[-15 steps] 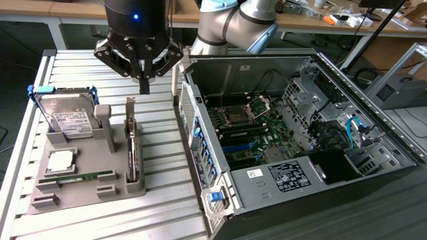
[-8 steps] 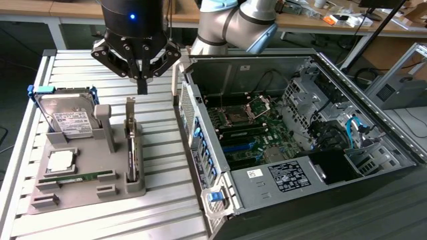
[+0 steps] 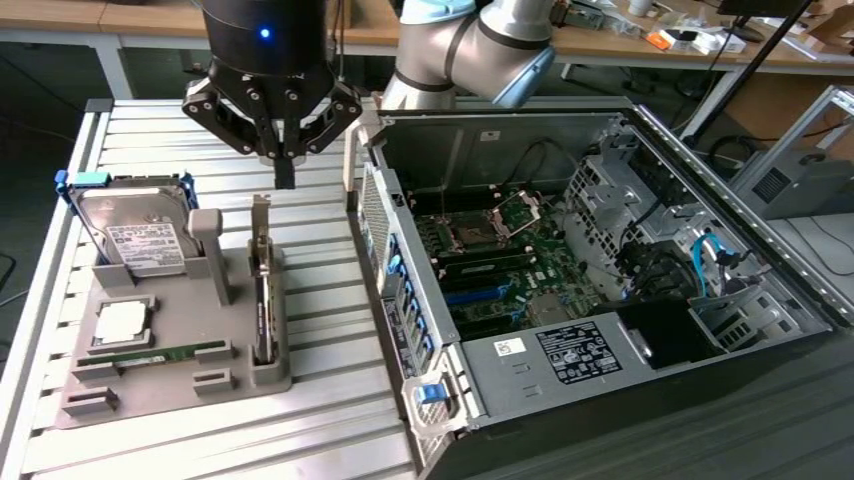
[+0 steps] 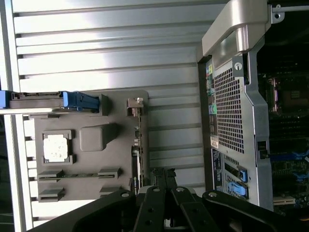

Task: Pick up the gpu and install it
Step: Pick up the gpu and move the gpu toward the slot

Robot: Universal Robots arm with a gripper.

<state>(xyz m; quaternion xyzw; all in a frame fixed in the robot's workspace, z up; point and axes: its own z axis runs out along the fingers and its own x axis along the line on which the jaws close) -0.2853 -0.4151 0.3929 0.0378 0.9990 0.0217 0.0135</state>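
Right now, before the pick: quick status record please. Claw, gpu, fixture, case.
claw: shut, empty, above the tray, nearest the gpu, not touching it
gpu: standing on edge in its slot of the gray fixture tray
also on tray: hard drive upright; CPU flat; memory stick on edge
PC case: side open, to the exterior view's right of the tray; motherboard exposed
task state: gpu not yet picked up
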